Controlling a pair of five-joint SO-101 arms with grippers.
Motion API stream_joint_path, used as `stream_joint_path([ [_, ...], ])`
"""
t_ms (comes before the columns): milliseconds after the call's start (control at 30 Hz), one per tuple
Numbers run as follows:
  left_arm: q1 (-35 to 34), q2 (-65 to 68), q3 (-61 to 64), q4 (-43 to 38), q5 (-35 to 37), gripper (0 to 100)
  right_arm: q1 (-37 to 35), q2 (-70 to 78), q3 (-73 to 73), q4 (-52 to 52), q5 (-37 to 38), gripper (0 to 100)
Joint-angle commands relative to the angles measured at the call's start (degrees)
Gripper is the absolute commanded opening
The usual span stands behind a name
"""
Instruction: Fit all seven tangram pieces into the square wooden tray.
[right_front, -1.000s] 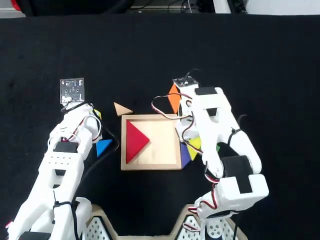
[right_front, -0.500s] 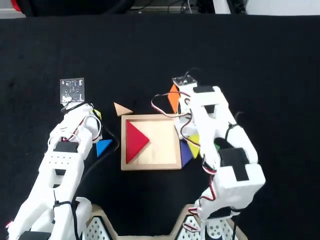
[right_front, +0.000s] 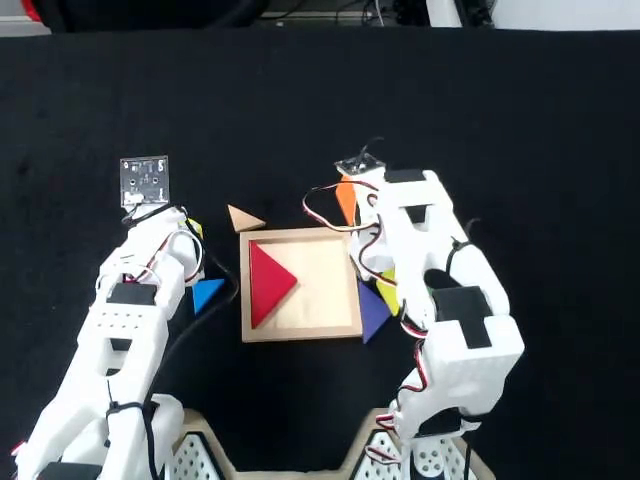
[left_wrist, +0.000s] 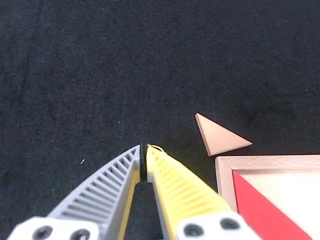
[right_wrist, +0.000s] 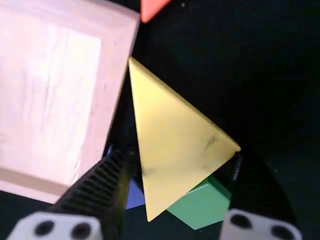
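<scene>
With the yellow triangle (right_wrist: 170, 145) between the open fingers of my right claw (right_wrist: 177, 165), I see its long edge facing the tray (right_wrist: 116, 70) just beside it, so the open floor lies that way. My left claw (left_wrist: 145, 150) is pressed together and sits by the wooden triangle (left_wrist: 217, 136), across the tray.

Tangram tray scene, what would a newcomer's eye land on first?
A big red triangle lies in the left half of the square wooden tray, mid-table. Beside the tray, the right gripper has a yellow triangle between its open fingers, over a green piece and a blue piece.
</scene>
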Motion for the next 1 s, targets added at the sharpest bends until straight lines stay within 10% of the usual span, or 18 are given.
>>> stream_joint_path([
  [0,-0.57,-0.26,-0.57,-0.88,0.62,4,0.18,1.36,-1.71,0.09,4.04,27.0],
  [967,-0.31,-0.26,-0.31,-0.88,0.62,4,5.54,-0.40,-15.16,10.73,18.37,37.7],
])
